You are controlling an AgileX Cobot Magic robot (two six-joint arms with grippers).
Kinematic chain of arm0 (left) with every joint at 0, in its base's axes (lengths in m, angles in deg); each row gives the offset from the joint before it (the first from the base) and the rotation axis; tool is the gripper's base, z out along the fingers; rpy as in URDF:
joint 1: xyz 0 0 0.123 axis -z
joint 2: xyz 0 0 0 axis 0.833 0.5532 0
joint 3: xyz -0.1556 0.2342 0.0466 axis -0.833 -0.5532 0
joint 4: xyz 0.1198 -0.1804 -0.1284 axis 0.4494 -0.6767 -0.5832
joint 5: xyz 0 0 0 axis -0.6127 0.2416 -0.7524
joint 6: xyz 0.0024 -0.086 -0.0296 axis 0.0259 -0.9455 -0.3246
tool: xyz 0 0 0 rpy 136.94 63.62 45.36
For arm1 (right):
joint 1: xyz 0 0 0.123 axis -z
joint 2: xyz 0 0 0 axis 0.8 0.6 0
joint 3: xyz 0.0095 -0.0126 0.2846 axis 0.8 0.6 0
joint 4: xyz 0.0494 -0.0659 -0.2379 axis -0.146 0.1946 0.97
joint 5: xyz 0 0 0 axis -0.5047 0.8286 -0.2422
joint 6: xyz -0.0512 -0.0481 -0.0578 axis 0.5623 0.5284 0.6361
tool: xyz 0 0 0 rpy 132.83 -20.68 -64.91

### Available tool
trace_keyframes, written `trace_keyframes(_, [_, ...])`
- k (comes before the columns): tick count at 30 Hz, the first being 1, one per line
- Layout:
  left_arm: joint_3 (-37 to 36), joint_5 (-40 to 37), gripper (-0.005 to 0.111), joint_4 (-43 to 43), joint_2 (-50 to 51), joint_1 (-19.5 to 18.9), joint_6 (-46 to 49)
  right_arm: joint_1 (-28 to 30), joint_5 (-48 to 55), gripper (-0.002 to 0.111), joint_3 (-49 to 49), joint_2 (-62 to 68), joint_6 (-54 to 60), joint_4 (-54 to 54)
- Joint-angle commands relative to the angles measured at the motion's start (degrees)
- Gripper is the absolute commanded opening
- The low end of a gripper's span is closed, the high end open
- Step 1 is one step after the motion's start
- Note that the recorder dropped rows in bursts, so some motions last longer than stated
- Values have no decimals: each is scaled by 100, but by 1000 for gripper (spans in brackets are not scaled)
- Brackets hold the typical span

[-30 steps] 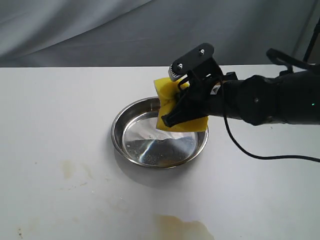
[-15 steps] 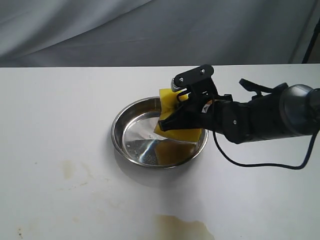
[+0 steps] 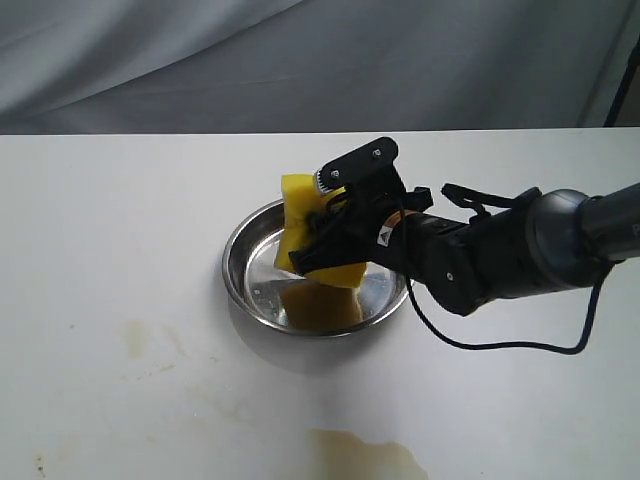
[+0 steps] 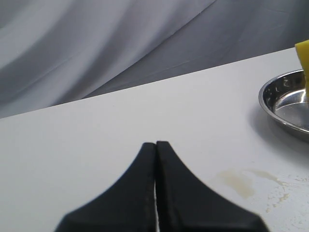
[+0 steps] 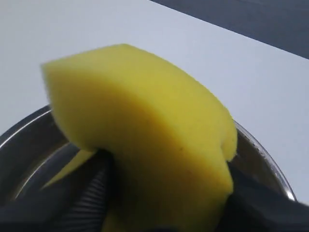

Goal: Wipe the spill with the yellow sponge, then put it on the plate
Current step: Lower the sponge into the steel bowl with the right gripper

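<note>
**Placing step, judged near its end.** The right end effector (image 3: 322, 252) pinches the yellow sponge (image 3: 298, 210) between its jaws, on edge and tilted. The plate (image 3: 240, 275) lies directly beneath the end effector, and the sponge's lower edge sits low inside the rim. Whether that edge touches the base is unclear, because the mirror reflection merges with it. A pale brownish wet patch (image 3: 365, 455) marks the tabletop (image 3: 120, 220) well apart from the end effector. A distinct puddle still shows, so wiping is judged incomplete. Next move: spread the jaws, let the sponge settle, then lift clear of the rim. The left end effector (image 4: 155, 159) is pressed together and empty.
</note>
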State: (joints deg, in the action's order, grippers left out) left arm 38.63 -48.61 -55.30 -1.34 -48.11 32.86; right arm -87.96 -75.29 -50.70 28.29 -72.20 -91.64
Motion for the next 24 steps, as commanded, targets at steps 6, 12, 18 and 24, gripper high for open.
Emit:
trace_keyframes(6, [42,60,0,-6,-28,31,-33,-10,-299,102,-26,-25,-36,-86])
trace_keyframes(12, [42,60,0,-6,-28,31,-33,-10,-262,98,-26,-431,-36,232])
trace_keyframes(18, [42,60,0,-6,-28,31,-33,-10,290,92,-26,-1273,150,308])
trace_keyframes(24, [42,60,0,-6,-28,31,-33,2,1440,84,-26,-2003,616,323])
